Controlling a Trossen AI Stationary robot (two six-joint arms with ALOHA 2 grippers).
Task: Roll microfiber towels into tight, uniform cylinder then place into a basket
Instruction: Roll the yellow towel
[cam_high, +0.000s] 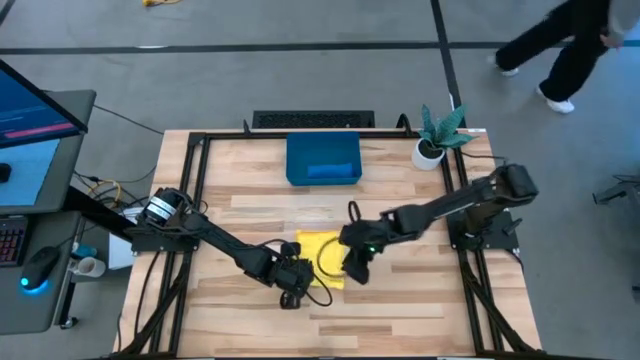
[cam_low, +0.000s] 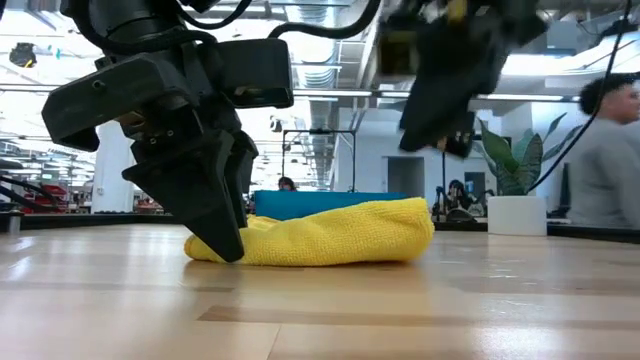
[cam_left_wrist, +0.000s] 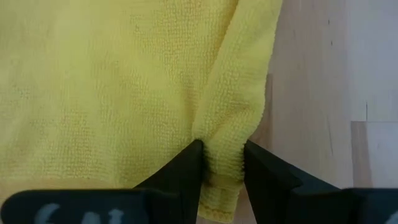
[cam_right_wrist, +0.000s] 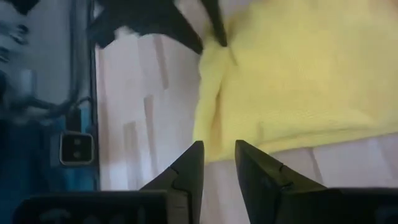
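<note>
Yellow towel (cam_left_wrist: 124, 87) edge between left claw (cam_left_wrist: 222, 163) fingers

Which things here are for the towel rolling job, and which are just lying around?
For the job: yellow towel, blue towel, basket, left gripper pinching the yellow towel, right gripper open at its edge.
Just around: potted plant, monitor, computer mouse.

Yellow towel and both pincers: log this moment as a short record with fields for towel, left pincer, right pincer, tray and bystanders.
towel: yellow towel, bunched on the wooden table, not yet a finished roll
left pincer: left pincer shut on a fold at the towel's edge
right pincer: right pincer open, raised above the towel, holding nothing
tray: dark-blue tray at the far side, a blue towel inside
bystanders: a person walking beyond the table
</note>
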